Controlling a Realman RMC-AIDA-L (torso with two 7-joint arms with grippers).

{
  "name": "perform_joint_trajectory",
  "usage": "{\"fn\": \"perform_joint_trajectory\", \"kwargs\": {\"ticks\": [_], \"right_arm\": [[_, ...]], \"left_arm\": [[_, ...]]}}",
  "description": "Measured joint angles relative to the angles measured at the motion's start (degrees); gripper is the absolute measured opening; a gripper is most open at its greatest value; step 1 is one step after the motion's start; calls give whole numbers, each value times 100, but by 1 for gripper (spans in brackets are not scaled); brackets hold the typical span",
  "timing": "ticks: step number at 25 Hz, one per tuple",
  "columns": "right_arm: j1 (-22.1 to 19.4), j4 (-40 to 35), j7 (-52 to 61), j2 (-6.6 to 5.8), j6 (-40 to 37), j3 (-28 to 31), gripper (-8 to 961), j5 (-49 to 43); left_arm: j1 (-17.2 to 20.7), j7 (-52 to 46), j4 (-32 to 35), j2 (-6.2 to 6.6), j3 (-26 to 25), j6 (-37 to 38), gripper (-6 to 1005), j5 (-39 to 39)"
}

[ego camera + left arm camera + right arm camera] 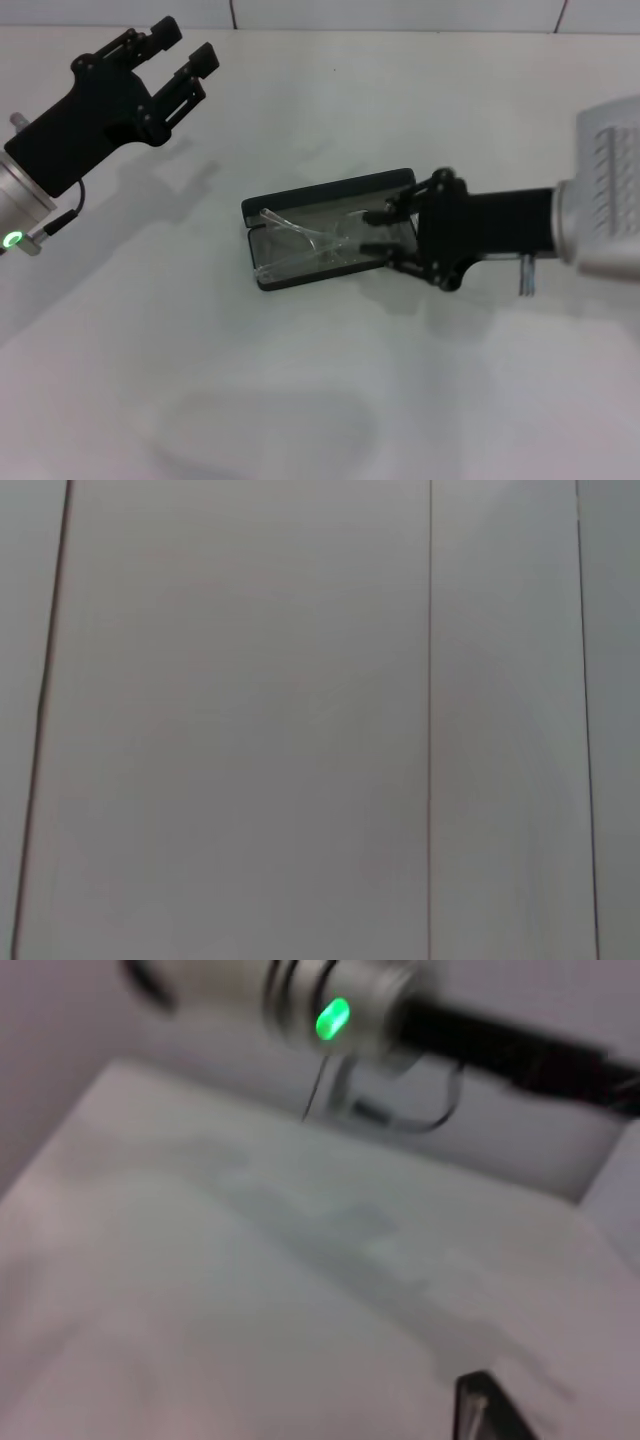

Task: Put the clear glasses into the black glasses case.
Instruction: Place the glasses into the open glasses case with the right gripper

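Note:
The black glasses case lies open at the table's middle in the head view. Inside it rest the clear glasses, one arm slanting toward the case's far-left corner. My right gripper is low at the case's right end, its fingers still in the air above the glasses' right end. My left gripper hangs raised at the far left, open and empty, well away from the case. Neither wrist view shows the glasses.
White table all around the case. The left wrist view shows only pale wall panels. In the right wrist view the left arm's green light shows across the table, and a dark edge I cannot identify.

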Motion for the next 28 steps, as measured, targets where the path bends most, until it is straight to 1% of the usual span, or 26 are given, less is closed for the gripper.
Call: {"fn": "perform_joint_trajectory", "kwargs": {"ticks": [1,3,5,8,12,13,14,16,19,24,28], "right_arm": [[73,201,-91,-2,-133,178,244,199],[339,802,-309,0,-209,343,243,520],[588,1200,-391,11,-245,357,243,662],[904,1532,-407,27,-400,311,243,724],[1184,1546,-361,35,-477,148,244,733],[1340,1550,-355,35,-443,26,244,733],[1340,1550,-355,35,-443,26,244,733],[1483,1603,-337,39,-335,-120,244,735],[1677,1713,-275,44,-7,-478,244,743],[1871,1756,-5,43,835,-1189,243,713],[1892,1700,371,35,1138,-1359,243,521]], "left_arm": [[-7,-2,-9,1,0,-1,524,2],[-19,-5,-17,1,1,0,524,10],[-20,-7,-19,-2,10,0,524,12],[-21,10,-43,-12,48,-1,524,20],[-17,42,-79,-17,100,-1,523,24],[-5,43,-83,-21,102,-1,523,26],[-5,43,-83,-21,102,-1,523,26],[2,39,-98,-25,110,-1,523,26],[8,16,-136,-26,166,-1,524,9],[22,6,-167,-28,189,7,524,1],[22,2,-174,-33,188,18,523,11]]}}
